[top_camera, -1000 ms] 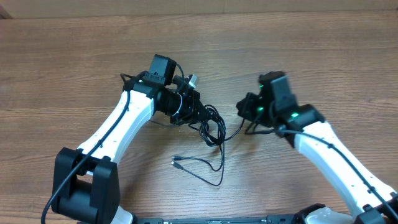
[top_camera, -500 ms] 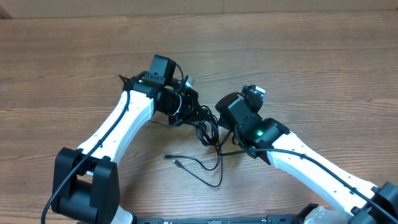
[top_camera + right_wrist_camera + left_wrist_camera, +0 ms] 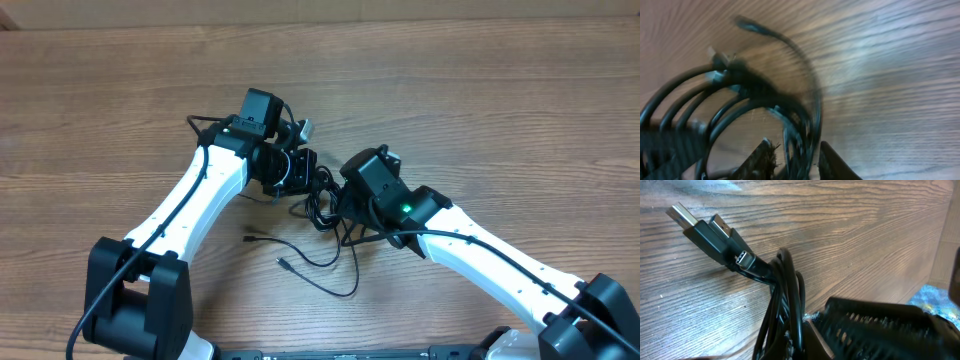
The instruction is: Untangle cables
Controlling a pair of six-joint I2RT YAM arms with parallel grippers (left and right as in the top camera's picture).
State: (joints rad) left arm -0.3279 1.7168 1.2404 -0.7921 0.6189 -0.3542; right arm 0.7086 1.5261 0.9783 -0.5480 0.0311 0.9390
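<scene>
Evidently the right gripper (image 3: 794, 149) straddles the cables (image 3: 781, 292), jaws parted; left gripper (image 3: 304, 174) shut.

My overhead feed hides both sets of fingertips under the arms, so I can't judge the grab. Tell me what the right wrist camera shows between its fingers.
Observer: It is blurred, but the right gripper has its fingers apart, with strands of the cables in the gap.
Operator: Now report the left wrist view.
Observer: Three plugs are held side by side above the table, all silver-tipped. The cables run down from them as one tight bundle.
</scene>
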